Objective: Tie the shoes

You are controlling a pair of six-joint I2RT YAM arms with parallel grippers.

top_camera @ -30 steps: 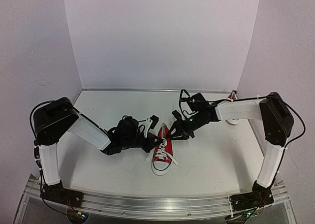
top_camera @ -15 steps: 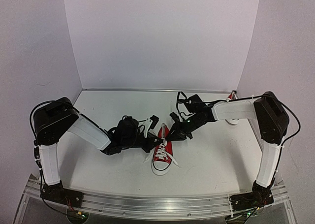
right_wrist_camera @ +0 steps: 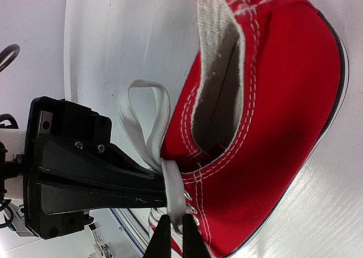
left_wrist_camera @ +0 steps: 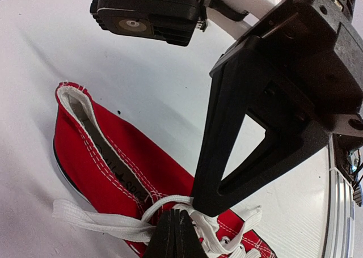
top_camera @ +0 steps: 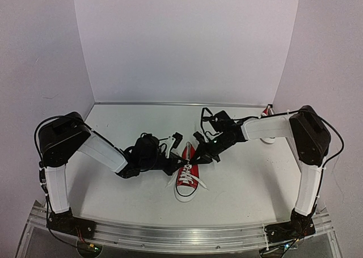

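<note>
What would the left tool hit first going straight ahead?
Probably the black fingers of the right tool, just past the white lace the left tool pinches on the red canvas sneaker; depth unclear.

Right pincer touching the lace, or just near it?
Touching. Right wrist view: the right pincer is shut on the white lace beside the red shoe's eyelets, lace pinched between its fingertips.

Second shoe [top_camera: 266, 110] at the far right corner is mostly hidden behind the right arm; a red bit shows above it and a white bit below. Centre shoe [top_camera: 187, 177]: top of the laces covered by left hand [top_camera: 179, 166] and right hand [top_camera: 203, 157]. The lace [right_wrist_camera: 170, 184] crossing is too small to read from the top. In the wrist views, fingers and toe are cropped at the bottom edge.
</note>
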